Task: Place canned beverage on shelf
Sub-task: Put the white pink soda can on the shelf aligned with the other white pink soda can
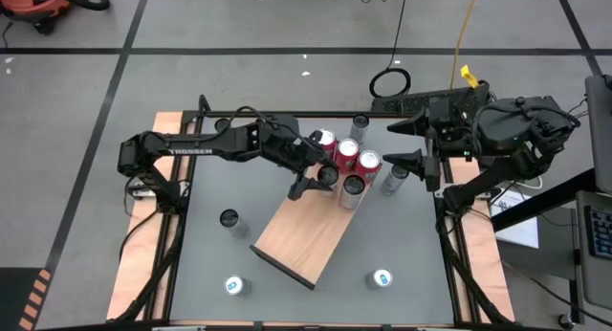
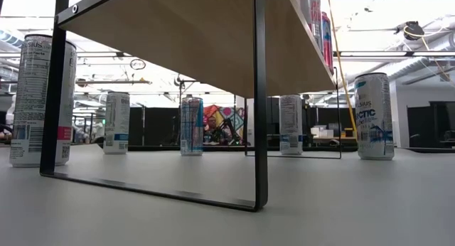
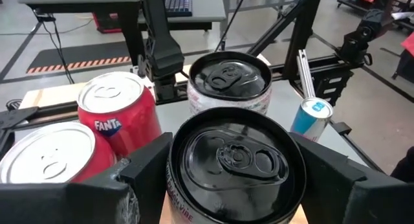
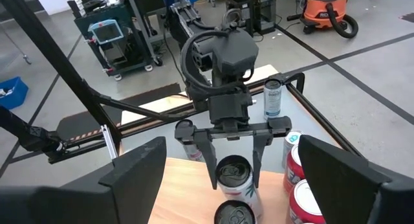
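The shelf (image 1: pixel 304 240), a light-brown board on thin black frame legs (image 2: pixel 260 97), stands mid-table. At its far end stand three red cans (image 1: pixel 346 154) and a black-topped can (image 1: pixel 352 190). Beside these is a second black-topped can (image 3: pixel 236 162), and my left gripper (image 1: pixel 323 181) is shut on it. Whether its base rests on the board is hidden. My right gripper (image 1: pixel 397 143) hangs open above the table's far right and holds nothing. My left gripper pinches the black-topped can's upper wall just under the rim (image 3: pixel 173 179) between its two fingers (image 3: pixel 145 172), one on each side. The fingers come from the table's left, slanting slightly down. The can stays upright, top up, over the shelf's far end.
A Fanta can (image 3: pixel 119 114) and another red can (image 3: pixel 45 159) stand close beside the held can, and the other black-topped can (image 3: pixel 229 81) stands just beyond it. Loose cans stand on the grey table (image 1: pixel 229 219), (image 1: pixel 235 286), (image 1: pixel 381 278), (image 1: pixel 394 178), (image 1: pixel 360 127). The board's near half is bare.
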Robot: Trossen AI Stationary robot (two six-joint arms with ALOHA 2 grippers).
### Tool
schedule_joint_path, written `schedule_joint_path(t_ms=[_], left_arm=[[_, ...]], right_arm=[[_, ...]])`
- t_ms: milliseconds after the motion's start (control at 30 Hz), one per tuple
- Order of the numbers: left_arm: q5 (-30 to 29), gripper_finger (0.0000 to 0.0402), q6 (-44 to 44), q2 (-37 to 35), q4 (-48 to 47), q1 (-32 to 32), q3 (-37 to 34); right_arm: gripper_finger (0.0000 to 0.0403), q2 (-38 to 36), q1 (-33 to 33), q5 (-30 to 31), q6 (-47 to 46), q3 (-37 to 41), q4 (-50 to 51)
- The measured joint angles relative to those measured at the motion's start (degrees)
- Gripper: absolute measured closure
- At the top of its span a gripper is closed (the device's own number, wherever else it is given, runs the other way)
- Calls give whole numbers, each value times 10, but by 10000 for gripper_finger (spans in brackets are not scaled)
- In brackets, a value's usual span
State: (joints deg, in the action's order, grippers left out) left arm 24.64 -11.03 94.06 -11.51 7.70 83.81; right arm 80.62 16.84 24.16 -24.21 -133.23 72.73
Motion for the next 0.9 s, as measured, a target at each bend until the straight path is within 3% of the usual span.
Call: schedule_joint_path(t_ms=[167,467,900], left_arm=[[-3,131,0,0,-2,0,0],[-19,81,-3,-2,5,0,0],[-70,77,31,-12,-32,0,0]], right_arm=[[78,0,0,0,0,0,0],[78,0,0,0,0,0,0],[78,0,0,0,0,0,0]])
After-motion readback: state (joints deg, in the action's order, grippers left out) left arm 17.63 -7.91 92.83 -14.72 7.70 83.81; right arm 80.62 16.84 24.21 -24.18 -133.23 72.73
